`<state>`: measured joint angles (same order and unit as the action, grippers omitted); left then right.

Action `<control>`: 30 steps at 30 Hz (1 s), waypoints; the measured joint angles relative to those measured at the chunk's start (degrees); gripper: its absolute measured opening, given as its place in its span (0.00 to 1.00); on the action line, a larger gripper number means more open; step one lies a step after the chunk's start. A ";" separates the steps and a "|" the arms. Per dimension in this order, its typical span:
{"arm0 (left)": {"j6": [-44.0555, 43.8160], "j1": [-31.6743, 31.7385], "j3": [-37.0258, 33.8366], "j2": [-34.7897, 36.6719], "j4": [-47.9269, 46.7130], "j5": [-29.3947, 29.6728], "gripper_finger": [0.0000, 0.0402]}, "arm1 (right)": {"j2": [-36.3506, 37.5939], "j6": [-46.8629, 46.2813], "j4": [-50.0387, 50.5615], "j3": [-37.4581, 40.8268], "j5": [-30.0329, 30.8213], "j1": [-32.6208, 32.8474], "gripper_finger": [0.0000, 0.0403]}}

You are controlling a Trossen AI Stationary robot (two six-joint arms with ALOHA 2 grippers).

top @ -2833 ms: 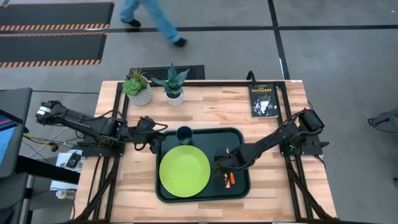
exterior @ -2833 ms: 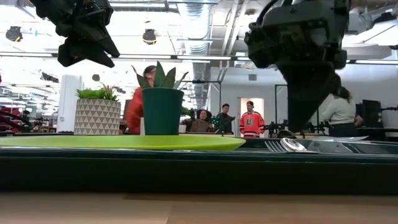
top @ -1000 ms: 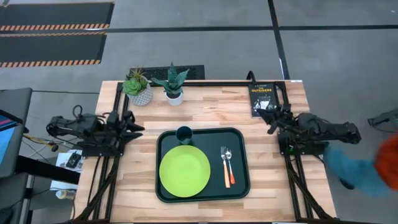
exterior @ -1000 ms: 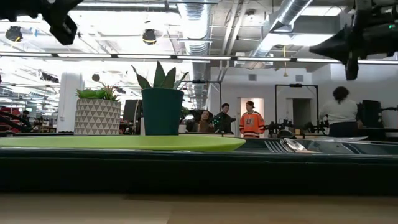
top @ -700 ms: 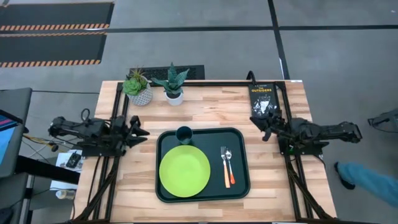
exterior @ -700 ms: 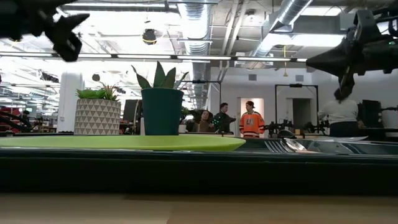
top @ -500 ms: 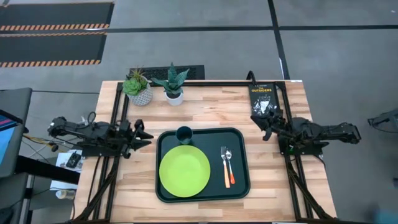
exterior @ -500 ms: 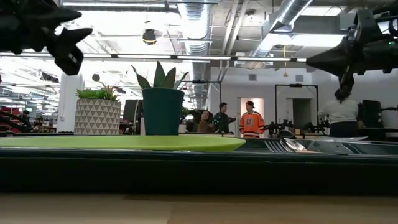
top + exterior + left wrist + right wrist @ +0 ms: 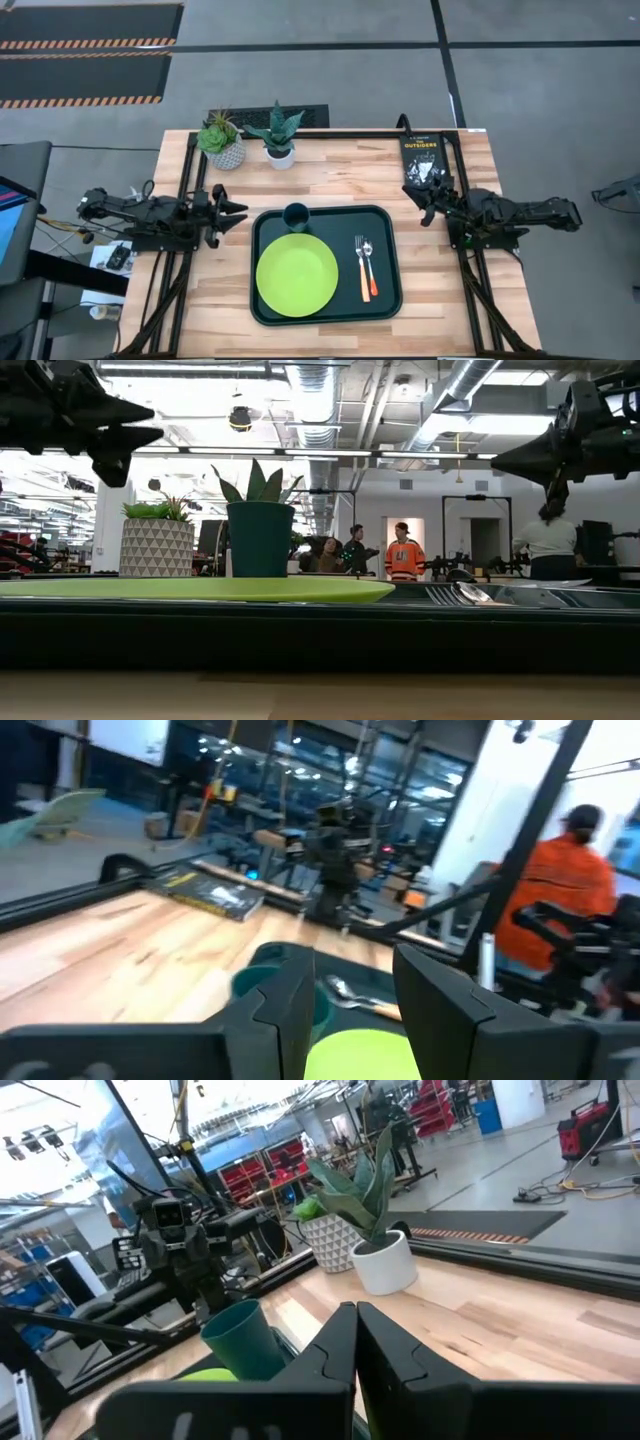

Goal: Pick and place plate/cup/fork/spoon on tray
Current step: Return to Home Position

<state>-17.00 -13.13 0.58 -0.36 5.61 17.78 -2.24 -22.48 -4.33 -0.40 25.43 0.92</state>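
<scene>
The overhead shows me the orange handles of fork (image 9: pixel 362 270) and spoon (image 9: pixel 371 268), centre-right on the tray (image 9: pixel 388 300). Left gripper (image 9: pixel 240 213) released, right gripper (image 9: pixel 424 208) clenched empty.

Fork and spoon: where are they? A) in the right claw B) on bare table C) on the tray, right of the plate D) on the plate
C: the fork and spoon lie side by side on the tray, right of the plate and clear of it.
</scene>
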 joint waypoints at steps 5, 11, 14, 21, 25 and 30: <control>-0.77 -0.02 -0.03 0.00 -1.12 0.61 0.31 | -0.02 0.04 -0.03 0.02 0.02 0.01 0.07; -0.90 -0.02 -0.06 -0.02 -1.14 0.63 0.31 | -0.02 0.04 -0.03 0.04 0.04 0.01 0.08; -1.06 -0.02 -0.10 -0.02 -1.15 0.63 0.31 | -0.01 0.02 -0.03 0.04 0.04 0.01 0.08; -1.11 -0.02 -0.11 -0.02 -1.16 0.62 0.31 | -0.02 0.02 -0.03 0.07 0.05 0.01 0.08; -1.13 -0.02 -0.15 -0.02 -1.16 0.63 0.31 | 0.00 0.02 -0.03 0.09 0.06 0.01 0.08; -1.15 -0.02 -0.15 -0.02 -1.16 0.63 0.31 | -0.01 0.00 -0.03 0.09 0.07 0.01 0.08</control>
<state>-18.15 -13.15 0.43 -0.38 4.45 18.41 -2.25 -22.48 -4.36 -0.32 25.50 0.93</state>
